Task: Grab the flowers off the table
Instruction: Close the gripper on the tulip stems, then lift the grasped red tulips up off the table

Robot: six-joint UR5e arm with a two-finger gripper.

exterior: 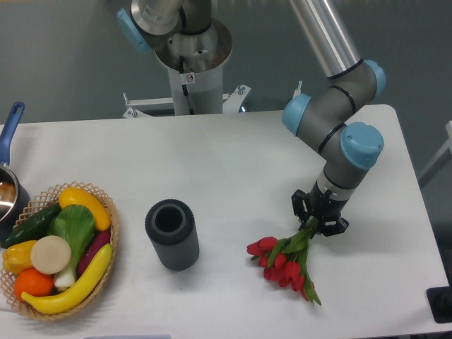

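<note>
While pointing straight down, tool (318, 215) grips flowers (282, 262) stems

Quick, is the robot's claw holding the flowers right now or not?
End effector: closed on the stems of the flowers; the blooms lie low by the table.
</note>
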